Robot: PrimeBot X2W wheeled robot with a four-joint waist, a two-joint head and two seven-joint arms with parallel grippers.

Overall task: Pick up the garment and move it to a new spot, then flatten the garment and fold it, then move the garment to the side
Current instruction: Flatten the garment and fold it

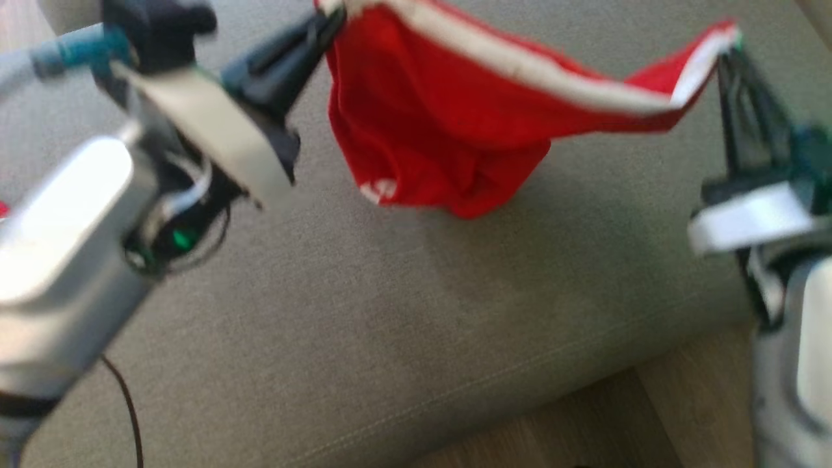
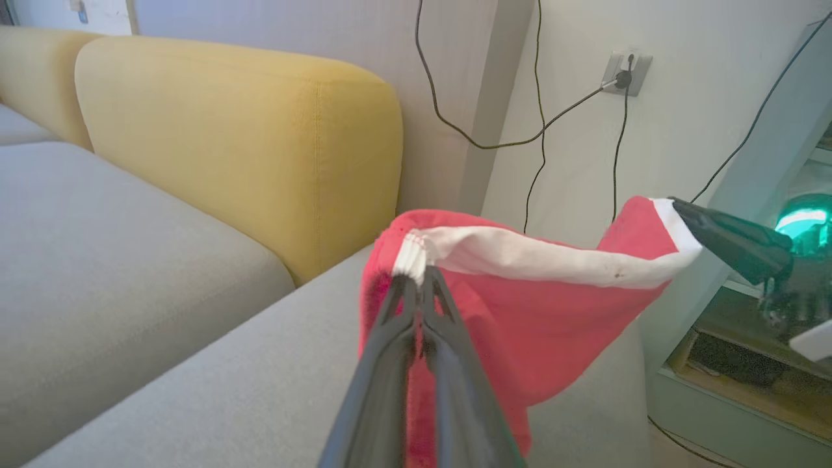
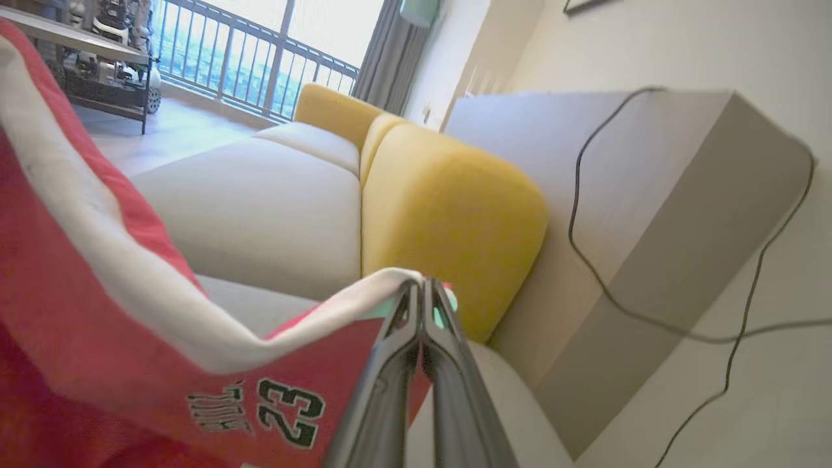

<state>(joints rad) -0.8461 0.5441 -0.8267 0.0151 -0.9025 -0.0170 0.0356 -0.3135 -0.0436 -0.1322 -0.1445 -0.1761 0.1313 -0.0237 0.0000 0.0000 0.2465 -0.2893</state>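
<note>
The garment (image 1: 442, 130) is a red pair of shorts with a white waistband, hanging in the air above the grey sofa seat (image 1: 403, 312). My left gripper (image 1: 331, 16) is shut on one end of the waistband, and my right gripper (image 1: 731, 45) is shut on the other end. The band sags between them and the red cloth droops below. From the left wrist, my left gripper (image 2: 416, 283) pinches the bunched white band of the garment (image 2: 546, 312). From the right wrist, my right gripper (image 3: 422, 289) pinches the band, and the garment (image 3: 97, 312) shows the number 23.
Yellow back cushions (image 2: 247, 143) line the sofa against the wall. Black cables (image 2: 539, 130) hang from a wall socket (image 2: 625, 71). Wooden floor (image 1: 682, 416) lies beyond the seat's front edge. A shelf unit (image 2: 747, 364) stands past the sofa's end.
</note>
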